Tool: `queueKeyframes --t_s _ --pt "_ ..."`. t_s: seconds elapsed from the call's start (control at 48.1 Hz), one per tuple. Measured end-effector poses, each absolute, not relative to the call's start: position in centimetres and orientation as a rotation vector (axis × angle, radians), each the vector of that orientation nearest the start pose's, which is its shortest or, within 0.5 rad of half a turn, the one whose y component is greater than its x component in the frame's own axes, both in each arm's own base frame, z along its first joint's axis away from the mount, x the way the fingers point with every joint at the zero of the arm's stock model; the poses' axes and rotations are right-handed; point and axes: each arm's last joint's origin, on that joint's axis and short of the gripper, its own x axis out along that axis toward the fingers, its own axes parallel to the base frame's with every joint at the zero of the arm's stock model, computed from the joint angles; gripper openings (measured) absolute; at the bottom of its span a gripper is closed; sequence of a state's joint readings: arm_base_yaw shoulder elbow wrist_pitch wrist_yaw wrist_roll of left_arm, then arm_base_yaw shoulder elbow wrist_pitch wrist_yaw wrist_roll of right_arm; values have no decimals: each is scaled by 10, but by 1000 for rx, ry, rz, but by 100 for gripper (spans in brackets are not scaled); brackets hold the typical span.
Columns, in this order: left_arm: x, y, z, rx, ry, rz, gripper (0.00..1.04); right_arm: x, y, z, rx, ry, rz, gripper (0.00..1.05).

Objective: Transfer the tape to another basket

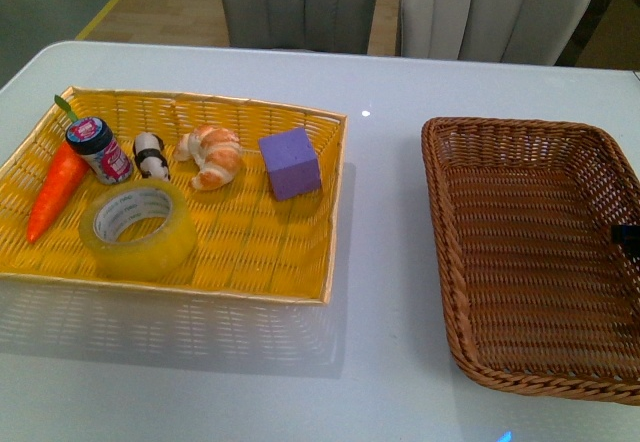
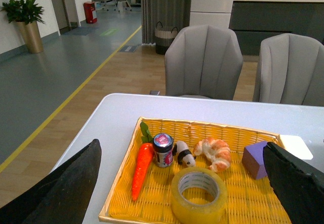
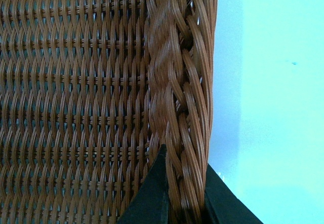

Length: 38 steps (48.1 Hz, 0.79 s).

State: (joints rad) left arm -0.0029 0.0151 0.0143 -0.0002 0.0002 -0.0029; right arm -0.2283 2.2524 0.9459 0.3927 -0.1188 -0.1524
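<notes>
One tape [image 1: 137, 228] lies flat — hole up — by the yellow tray's [image 1: 262, 254] front edge.
Left claw [image 2: 181, 144] spread wide; right claw [image 3: 185, 157] pinches the basket [image 1: 436, 177] rim.

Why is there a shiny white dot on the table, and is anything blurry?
Front view: the dot is glare on the table. Left wrist view: the left end effector's fingers look dark and soft-edged. Right wrist view: the basket weave is sharp.

Right gripper [image 3: 185, 158] straddles the rim of the basket [image 3: 182, 82] — one finger inside, one outside, both pressed against it. Left gripper [image 2: 181, 150] hangs well apart from the basket — fingers [image 2: 76, 183] spread wide.
</notes>
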Motion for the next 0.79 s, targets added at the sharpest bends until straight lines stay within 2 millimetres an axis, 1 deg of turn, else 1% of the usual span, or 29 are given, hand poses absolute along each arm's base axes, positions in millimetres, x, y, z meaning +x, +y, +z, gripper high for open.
queueKeyframes --t_s 0.229,0.354,0.375,0.437,0.52,0.604,0.645,0.666,0.749,0.77,0.791 --pt "98 0 167 -3 1 -3 96 363 -56 11 -4 904 7 4" --pt "98 0 167 -3 1 -3 96 363 -51 10 -4 903 17 4" --pt "98 0 167 -3 1 -3 96 363 -50 10 -4 902 18 6" --pt "98 0 167 -3 1 -3 96 363 -50 10 -6 905 15 17" --pt "98 0 167 -3 1 -3 96 360 -53 9 -1 907 12 35" --pt "98 0 167 -3 1 -3 96 353 -59 15 25 889 15 53" --pt "98 0 167 -3 1 -3 96 349 -64 25 36 849 10 61" --pt "98 0 167 -3 1 -3 96 347 -67 34 40 810 4 67" --pt "98 0 167 -3 1 -3 96 339 -75 66 55 673 -2 81" --pt "98 0 167 -3 1 -3 96 338 -76 71 55 652 1 82" --pt "98 0 167 -3 1 -3 96 335 -77 81 55 610 -2 86"
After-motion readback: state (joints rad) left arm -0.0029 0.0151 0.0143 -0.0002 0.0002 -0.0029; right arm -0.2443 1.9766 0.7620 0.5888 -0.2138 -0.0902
